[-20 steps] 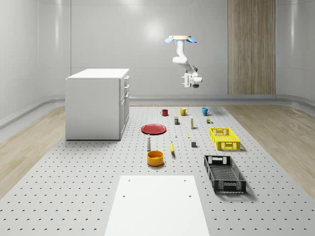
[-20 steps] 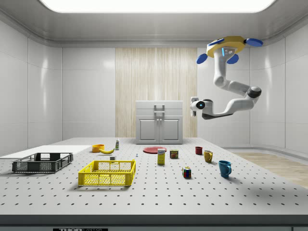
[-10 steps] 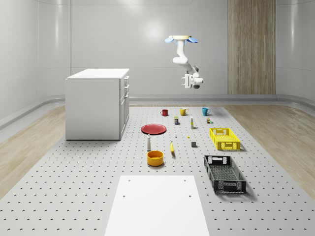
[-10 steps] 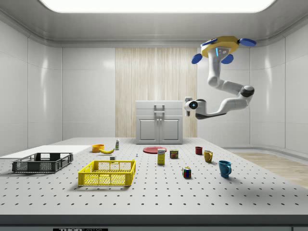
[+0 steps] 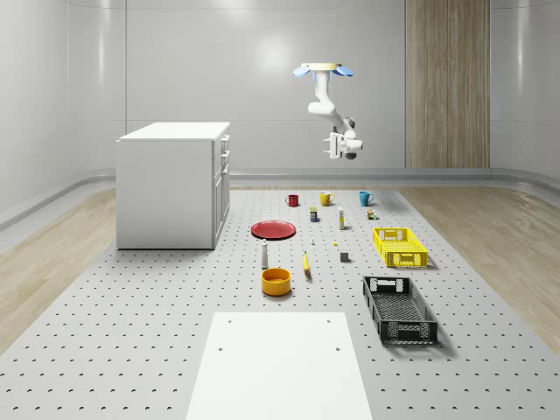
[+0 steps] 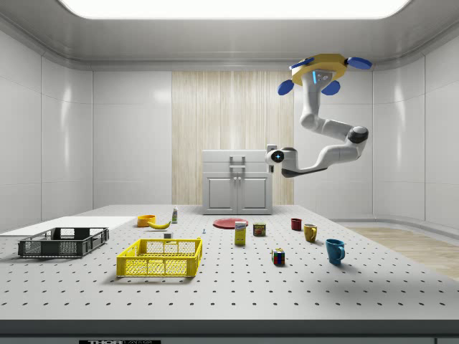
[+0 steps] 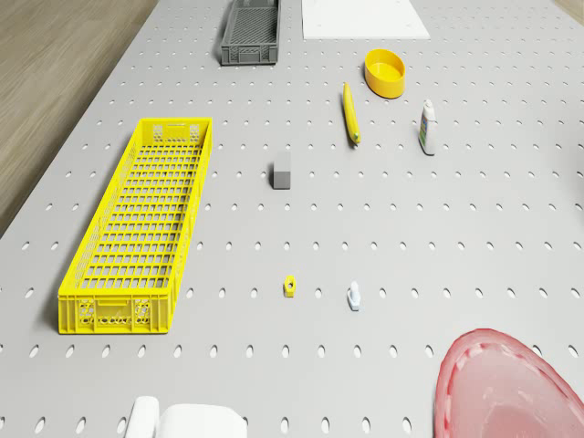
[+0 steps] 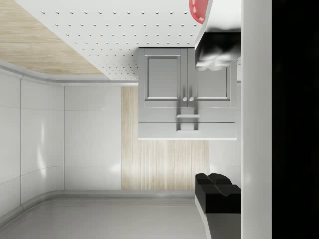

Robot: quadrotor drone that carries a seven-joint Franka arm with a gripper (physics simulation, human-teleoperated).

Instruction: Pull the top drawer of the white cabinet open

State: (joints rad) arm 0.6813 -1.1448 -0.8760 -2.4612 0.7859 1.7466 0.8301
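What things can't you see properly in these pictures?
- Red plate: the drone view's edge cuts it off.
- White cabinet: in the whole-scene view its drawer fronts face sideways, so the handles are too thin to make out.
- Tiny yellow piece and tiny white piece: too small to name in the drone view.
- Gripper: too small in the side view to judge its opening.

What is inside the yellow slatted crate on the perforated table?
In the drone view the yellow slatted crate holds nothing: the perforated grey table shows through its gridded floor. The side view also shows nothing above its rim.
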